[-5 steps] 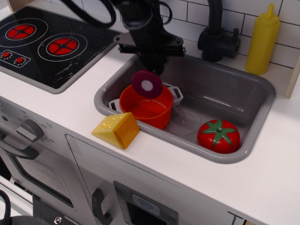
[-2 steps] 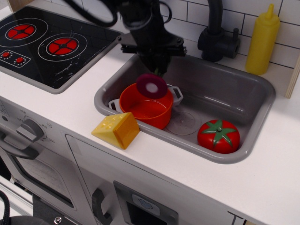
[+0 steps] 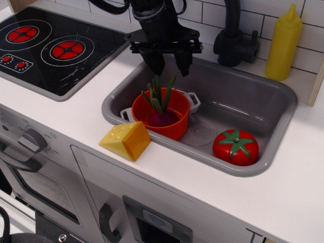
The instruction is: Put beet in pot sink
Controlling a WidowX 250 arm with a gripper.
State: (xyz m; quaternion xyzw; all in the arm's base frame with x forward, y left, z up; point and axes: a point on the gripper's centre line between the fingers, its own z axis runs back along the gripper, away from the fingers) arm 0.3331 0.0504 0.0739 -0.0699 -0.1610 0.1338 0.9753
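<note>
The beet (image 3: 161, 117) lies inside the orange-red pot (image 3: 172, 130), magenta body down, its green stalks sticking up above the rim. The pot stands at the left end of the grey sink (image 3: 263, 109), white handles at its sides. My gripper (image 3: 169, 65) hangs above the pot's far rim with its two black fingers spread apart and nothing between them. It does not touch the stalks.
A red tomato (image 3: 235, 147) with a green star top lies in the sink's right part. A yellow cheese wedge (image 3: 125, 140) sits on the counter at the sink's front left rim. A black faucet (image 3: 234, 38), a yellow bottle (image 3: 283, 45) and a stove (image 3: 50, 48) stand around.
The gripper held the beet over the pot with its flat face showing. It has opened and risen, and the beet has dropped into the pot with its stalks up.
</note>
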